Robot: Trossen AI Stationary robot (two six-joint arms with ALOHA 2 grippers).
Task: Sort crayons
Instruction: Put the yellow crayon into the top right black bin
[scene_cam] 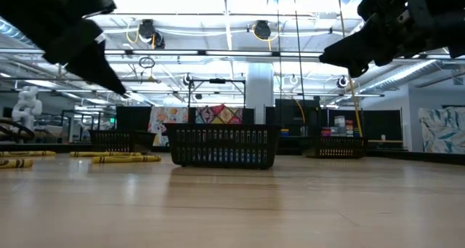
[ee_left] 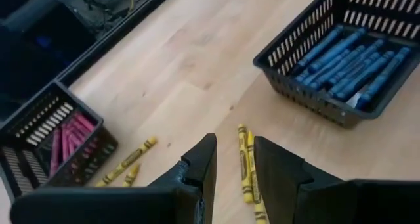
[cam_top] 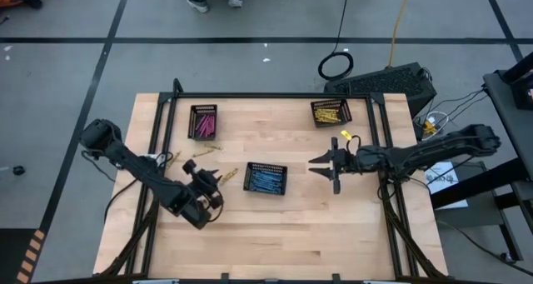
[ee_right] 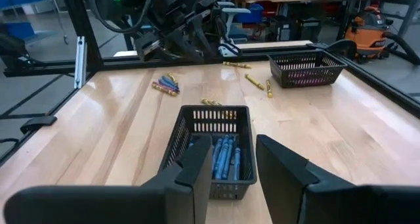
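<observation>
Loose yellow crayons (cam_top: 226, 177) lie flat on the wooden table, left of the blue-crayon tray (cam_top: 265, 178); two of them (ee_left: 247, 163) lie side by side just beyond my left gripper (ee_left: 235, 145). That gripper (cam_top: 210, 184) hovers above the table, slanting down, open, with nothing between its fingers. More yellow crayons (ee_left: 128, 161) lie beside the pink-crayon tray (cam_top: 203, 122). My right gripper (ee_right: 234, 145) hangs open and about level to the right of the blue tray (ee_right: 213, 152), clear of it (cam_top: 316, 165).
A tray of yellow crayons (cam_top: 331, 112) stands at the far right. A small mixed bunch of crayons (ee_right: 165, 85) lies near the left arm. Black frame rails (cam_top: 250, 95) border the table. Bare wood stretches along the near edge (cam_top: 283, 242).
</observation>
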